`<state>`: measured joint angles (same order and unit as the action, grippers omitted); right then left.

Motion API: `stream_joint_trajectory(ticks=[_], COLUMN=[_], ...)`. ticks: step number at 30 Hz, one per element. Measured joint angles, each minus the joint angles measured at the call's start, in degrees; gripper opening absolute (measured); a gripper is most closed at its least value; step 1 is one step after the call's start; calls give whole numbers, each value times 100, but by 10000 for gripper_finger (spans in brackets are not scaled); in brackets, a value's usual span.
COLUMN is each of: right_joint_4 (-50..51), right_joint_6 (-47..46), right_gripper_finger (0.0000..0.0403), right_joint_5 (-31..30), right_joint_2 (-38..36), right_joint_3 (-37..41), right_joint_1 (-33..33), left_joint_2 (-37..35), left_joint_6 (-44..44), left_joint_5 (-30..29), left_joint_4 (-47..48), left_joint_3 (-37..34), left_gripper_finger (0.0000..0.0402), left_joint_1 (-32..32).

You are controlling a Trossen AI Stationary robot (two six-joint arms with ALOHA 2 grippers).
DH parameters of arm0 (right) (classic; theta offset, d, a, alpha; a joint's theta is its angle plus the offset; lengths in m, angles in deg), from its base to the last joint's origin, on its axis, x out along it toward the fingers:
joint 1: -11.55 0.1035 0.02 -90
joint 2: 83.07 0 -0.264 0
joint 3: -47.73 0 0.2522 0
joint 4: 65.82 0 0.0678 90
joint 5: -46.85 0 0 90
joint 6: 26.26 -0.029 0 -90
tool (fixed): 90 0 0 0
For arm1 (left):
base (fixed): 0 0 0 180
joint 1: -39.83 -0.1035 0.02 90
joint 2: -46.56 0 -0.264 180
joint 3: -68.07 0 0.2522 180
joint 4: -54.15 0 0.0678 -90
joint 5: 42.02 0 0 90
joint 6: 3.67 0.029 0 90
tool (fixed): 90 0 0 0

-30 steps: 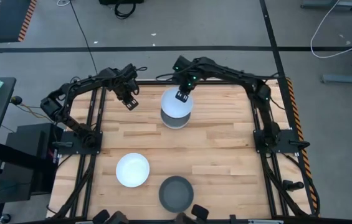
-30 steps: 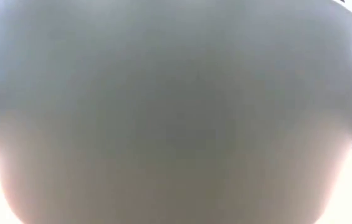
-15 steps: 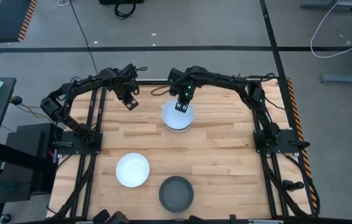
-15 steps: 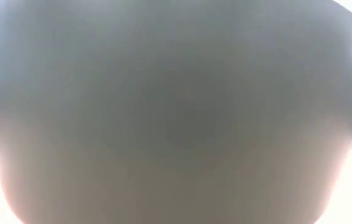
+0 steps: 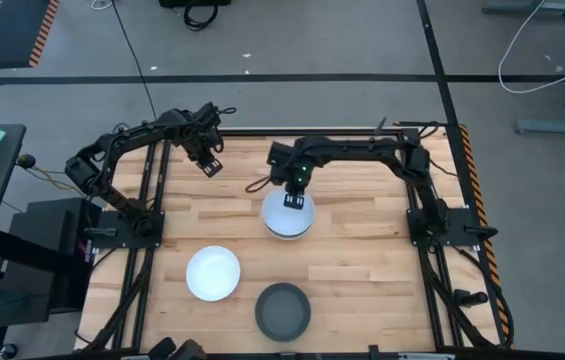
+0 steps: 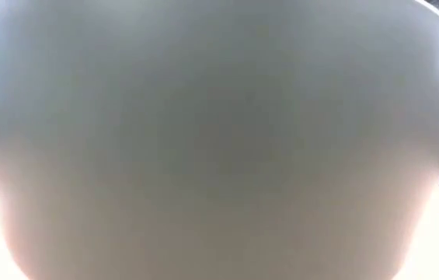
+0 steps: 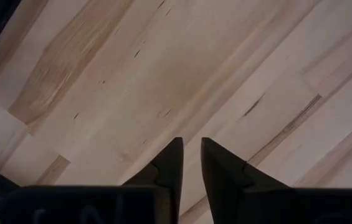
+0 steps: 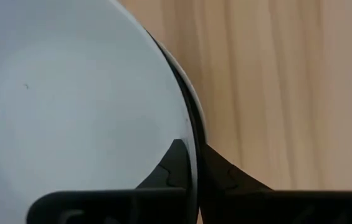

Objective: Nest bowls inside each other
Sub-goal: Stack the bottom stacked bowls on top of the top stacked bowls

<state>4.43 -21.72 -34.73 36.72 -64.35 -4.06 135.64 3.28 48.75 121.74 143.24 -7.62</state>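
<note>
The right hand pinches the rim of the top white bowl, which sits in a stack near the middle of the wooden surface. The left hand hangs over bare wood, fingers nearly closed. Another white bowl and a grey bowl sit apart.

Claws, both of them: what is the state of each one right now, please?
Left claw: nearly shut, holding nothing, over bare table.
Right claw: shut on the rim of the top white bowl of the stack.
</note>
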Motion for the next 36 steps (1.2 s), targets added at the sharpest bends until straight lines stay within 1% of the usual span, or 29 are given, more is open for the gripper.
stream_joint_trajectory(ticks=[3, 7, 13, 17, 18, 23, 27, 30, 36], right_joint_4=[-510, -952, -1083, -1133, -1172, -1223, -1212, -1212, -1194], right_joint_6=[-72, -198, -458, -474, -475, -545, -601, -601, -611], right_gripper_finger=[12, 12, 12, 13, 19, 70, 95, 101, 99], right_joint_5=[-44, -133, -115, -86, -87, -104, -106, -96, -92], right_joint_2=[-296, -731, -969, -974, -977, -1052, -1117, -1242, -1616], right_joint_3=[402, 914, 1420, 1473, 1473, 1468, 1468, 1465, 1462], right_joint_1=[76, 87, -28, -52, -48, -37, -24, -1, -5], left_joint_2=[0, 0, 0, 0, 0, 0, 0, 0, 0], left_joint_6=[-3, -1, -29, -31, -31, -42, -42, -42, -42], left_joint_5=[0, 0, 0, 0, 0, 0, 4, 7, 8], left_joint_4=[-2, -2, -89, -134, -138, -136, -138, -138, -178], left_joint_3=[0, 0, 2, 2, 2, 2, 2, 2, 2], left_gripper_finger=[68, 64, 57, 60, 61, 66, 63, 59, 57], left_joint_1=[1, 1, 1, 1, 1, 1, 1, 1, 1])
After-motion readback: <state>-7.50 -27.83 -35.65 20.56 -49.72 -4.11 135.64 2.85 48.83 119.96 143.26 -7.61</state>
